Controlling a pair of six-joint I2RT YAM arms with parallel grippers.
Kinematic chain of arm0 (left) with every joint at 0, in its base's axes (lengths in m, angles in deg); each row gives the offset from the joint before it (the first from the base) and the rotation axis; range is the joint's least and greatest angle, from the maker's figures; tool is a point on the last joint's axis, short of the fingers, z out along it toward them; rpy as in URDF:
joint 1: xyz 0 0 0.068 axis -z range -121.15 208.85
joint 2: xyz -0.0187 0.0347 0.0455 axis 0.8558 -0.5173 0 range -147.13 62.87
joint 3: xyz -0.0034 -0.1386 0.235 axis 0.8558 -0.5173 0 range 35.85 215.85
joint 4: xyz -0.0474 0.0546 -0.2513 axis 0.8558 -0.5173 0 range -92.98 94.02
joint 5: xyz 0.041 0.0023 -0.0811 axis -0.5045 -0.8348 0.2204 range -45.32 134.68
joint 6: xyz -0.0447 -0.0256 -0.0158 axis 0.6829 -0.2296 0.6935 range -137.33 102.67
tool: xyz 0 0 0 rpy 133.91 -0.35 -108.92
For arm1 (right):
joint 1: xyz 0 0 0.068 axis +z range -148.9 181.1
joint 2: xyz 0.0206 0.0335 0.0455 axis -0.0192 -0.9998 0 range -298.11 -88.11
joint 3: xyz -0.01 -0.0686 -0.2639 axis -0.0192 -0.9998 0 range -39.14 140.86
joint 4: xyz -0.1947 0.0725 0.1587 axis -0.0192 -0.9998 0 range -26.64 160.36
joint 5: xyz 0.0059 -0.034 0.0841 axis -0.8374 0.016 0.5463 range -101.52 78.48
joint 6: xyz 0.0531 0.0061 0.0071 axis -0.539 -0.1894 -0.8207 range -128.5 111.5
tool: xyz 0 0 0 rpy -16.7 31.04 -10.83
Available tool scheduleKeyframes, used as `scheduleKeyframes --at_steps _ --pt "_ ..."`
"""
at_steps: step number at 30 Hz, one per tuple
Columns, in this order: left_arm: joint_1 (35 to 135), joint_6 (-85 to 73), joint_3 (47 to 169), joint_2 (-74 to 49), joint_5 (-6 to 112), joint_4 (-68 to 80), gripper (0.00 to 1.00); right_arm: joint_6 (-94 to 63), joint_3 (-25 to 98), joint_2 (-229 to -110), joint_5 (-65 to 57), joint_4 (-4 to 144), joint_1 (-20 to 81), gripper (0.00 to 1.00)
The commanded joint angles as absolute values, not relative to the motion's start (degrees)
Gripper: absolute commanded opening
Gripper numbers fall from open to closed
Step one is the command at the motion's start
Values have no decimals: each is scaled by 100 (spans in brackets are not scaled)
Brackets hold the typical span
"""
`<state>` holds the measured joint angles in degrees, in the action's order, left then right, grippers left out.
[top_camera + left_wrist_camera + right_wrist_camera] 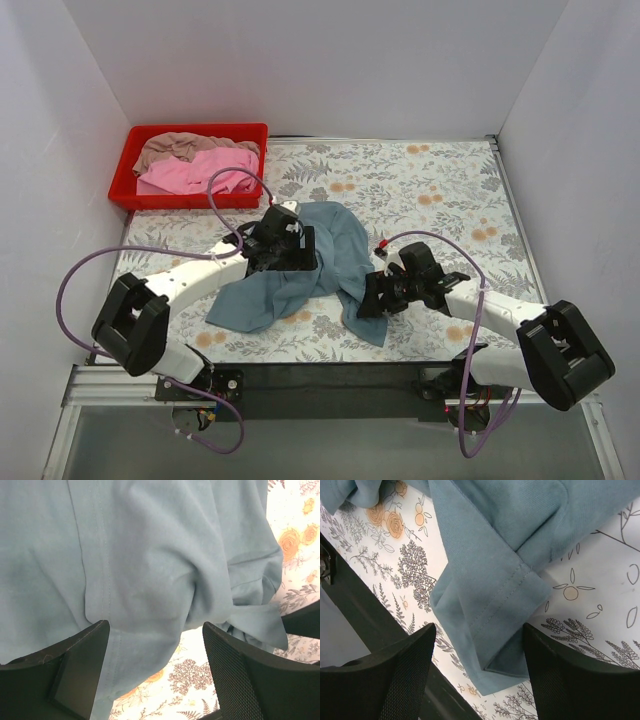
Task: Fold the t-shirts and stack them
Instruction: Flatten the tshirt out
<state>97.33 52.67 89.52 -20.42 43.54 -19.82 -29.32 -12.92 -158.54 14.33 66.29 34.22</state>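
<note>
The blue-grey t-shirt (330, 262) lies crumpled in the middle of the floral table. My left gripper (297, 250) is open over the shirt's upper left part; in the left wrist view the cloth (145, 560) fills the frame, with its edge between the open fingers (75, 665). My right gripper (372, 300) is open beside the shirt's lower right corner; the right wrist view shows a hemmed, folded-over corner (495, 605) between the spread fingers (570, 675). The pink t-shirt (200, 175) and the beige-tan t-shirt (185, 148) lie bunched in the red tray (122, 178).
The red tray stands at the back left corner. White walls (300, 60) close the table on three sides. The table's dark front edge (375, 625) runs close below the right gripper. Purple cables (75, 275) loop off both arms.
</note>
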Motion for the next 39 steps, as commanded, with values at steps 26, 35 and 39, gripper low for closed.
scheduleKeyframes --at_steps 26,35,39 --pt "8707 2716 14296 -3286 1288 -2517 0 -851 4596 -16063 -4104 3801 2264 1" --pt "8724 4880 9411 1542 2270 -1916 36 -1006 2516 -12657 -1913 3705 2228 13" --pt "8724 6067 8104 3226 2341 -2717 59 -1420 1493 -11528 -504 3512 2237 46"
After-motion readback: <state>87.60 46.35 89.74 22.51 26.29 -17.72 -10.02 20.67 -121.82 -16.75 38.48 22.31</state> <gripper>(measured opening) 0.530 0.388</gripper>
